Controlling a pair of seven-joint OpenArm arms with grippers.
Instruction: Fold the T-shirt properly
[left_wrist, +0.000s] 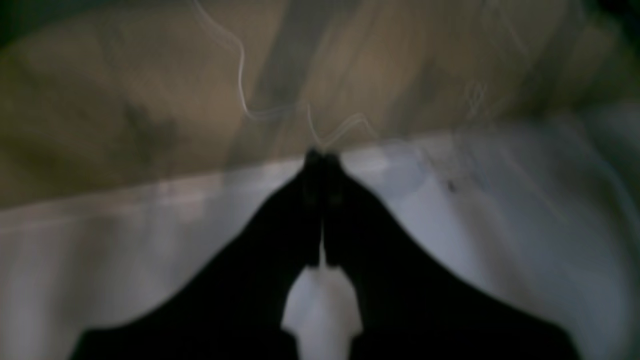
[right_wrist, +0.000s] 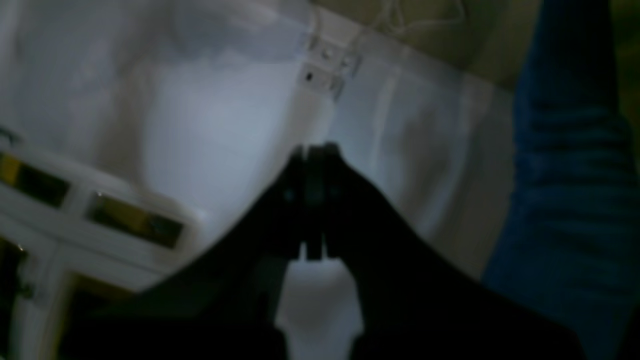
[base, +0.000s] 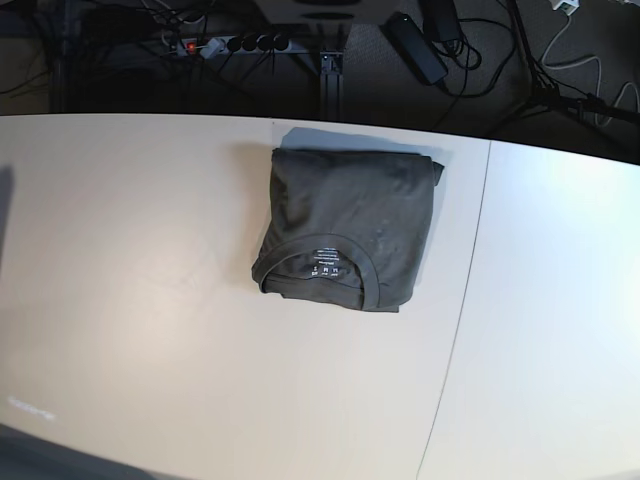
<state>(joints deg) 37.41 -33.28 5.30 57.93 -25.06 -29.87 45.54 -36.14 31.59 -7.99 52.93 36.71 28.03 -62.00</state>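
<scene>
T-shirt: the dark olive-grey T-shirt (base: 345, 228) is lying folded into a neat, small packet near the middle of the counter (base: 150, 300), toward the far edge.
Collar: the round collar (base: 322, 268) is facing the near side, and a small white label (base: 326, 267) is showing inside it.
Left tool: the left tool (left_wrist: 322, 157) is showing only in its own wrist view, with its two dark tips pressed together and nothing between them.
Right tool: the right tool (right_wrist: 314, 150) is also pinched closed and carrying nothing.
Shirt and tools: neither tool is showing in the base view, so both are staying well apart from the shirt and not touching it.
Blur: both wrist views are looking smeared, so the pale shapes behind the tools are hard to tell.
Floor: black cables (base: 470, 60) and a power strip (base: 235, 43) are lying beyond the counter.
</scene>
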